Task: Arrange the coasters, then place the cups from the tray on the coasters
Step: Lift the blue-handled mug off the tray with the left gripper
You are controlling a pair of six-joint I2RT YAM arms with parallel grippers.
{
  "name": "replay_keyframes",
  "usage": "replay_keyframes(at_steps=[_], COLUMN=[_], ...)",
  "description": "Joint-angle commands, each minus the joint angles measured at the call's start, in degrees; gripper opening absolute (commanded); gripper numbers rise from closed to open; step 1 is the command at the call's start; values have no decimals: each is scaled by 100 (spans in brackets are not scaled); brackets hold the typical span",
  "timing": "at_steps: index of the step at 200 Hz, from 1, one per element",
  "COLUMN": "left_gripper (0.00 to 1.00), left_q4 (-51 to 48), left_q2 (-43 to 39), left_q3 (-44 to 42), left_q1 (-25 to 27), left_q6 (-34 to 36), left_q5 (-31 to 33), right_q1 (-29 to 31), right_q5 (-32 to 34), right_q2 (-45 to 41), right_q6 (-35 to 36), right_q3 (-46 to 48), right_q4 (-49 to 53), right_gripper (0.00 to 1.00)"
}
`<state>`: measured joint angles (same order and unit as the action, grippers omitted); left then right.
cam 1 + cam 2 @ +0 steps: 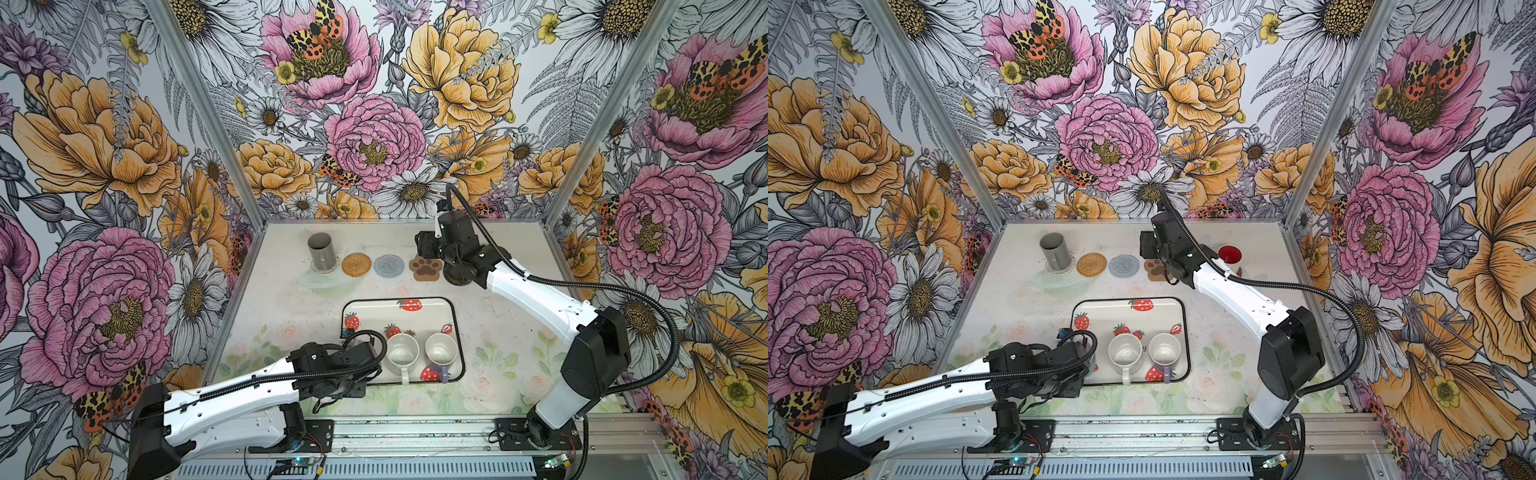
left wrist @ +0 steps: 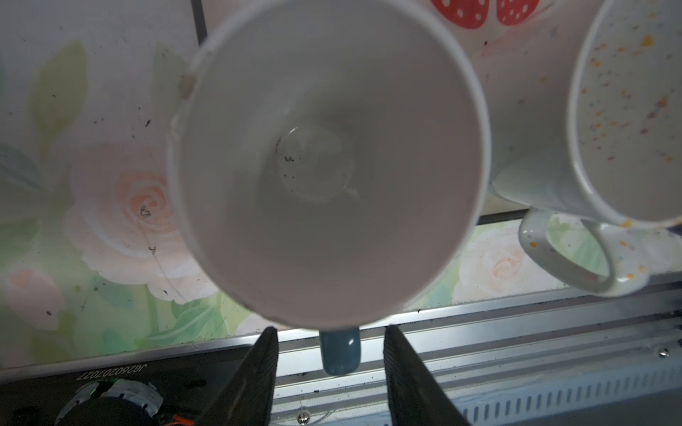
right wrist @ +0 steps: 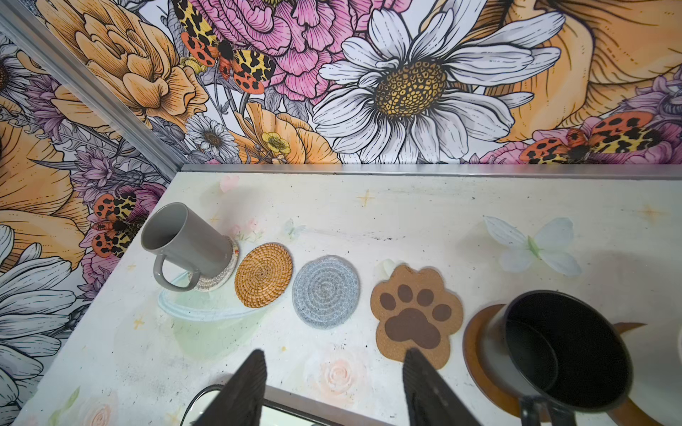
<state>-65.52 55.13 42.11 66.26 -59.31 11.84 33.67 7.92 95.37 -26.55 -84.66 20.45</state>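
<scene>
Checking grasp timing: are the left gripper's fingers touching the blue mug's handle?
Apart. The left wrist view shows the blue mug's handle between the fingers, a gap on each side.

Six mugs (tall grey (image 3: 188, 239), black (image 3: 564, 350), red-lined (image 1: 1229, 254), blue-handled (image 2: 328, 166), speckled white (image 1: 402, 352), lilac-handled (image 1: 441, 348)), five clearly visible coasters (pale woven (image 3: 217, 281), rattan (image 3: 263, 274), grey coiled (image 3: 326, 291), paw (image 3: 417, 317), brown disc (image 3: 476, 343)), one strawberry tray (image 1: 382, 320).

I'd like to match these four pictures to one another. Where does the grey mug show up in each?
A top view: grey mug left of centre, about mid-height.
A top view: grey mug again left of centre, mid-height.
Left wrist view: not in it.
Right wrist view: grey mug in the left part, mid-height.
Shared landmark: the woven rattan coaster lies right beside the mug in all three.
</scene>
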Motion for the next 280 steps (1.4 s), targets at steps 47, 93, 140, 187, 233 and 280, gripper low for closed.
replay_keyframes(at_steps=[47,93,140,187,233,280], left_gripper=[43,41,33,26,20,0], left_q4=[437,600,705,737,830,830], left_q2=[-18,288,625,676,667,615], left_q3=[-154,-158,-134,-158,-238,-230], left_q1=[47,34,30,-6,-77,-93], left_q6=[-239,-195,-203,-230,-217,-195], left_q5=[416,328,439,569,587,618], right_q1=[-45,-54,-79,-106,-124,-133], right_q5=[98,87,73,46,30,12], right_q2=[98,105,113,139,139,141], right_q6=[-51,-53,-53,-61,-70,-70], right_q3=[-50,-55,-42,-42,-33,-33], right_q4=[-102,-102,-102,-101,-98,-100], right_gripper=[61,61,61,62,61,61])
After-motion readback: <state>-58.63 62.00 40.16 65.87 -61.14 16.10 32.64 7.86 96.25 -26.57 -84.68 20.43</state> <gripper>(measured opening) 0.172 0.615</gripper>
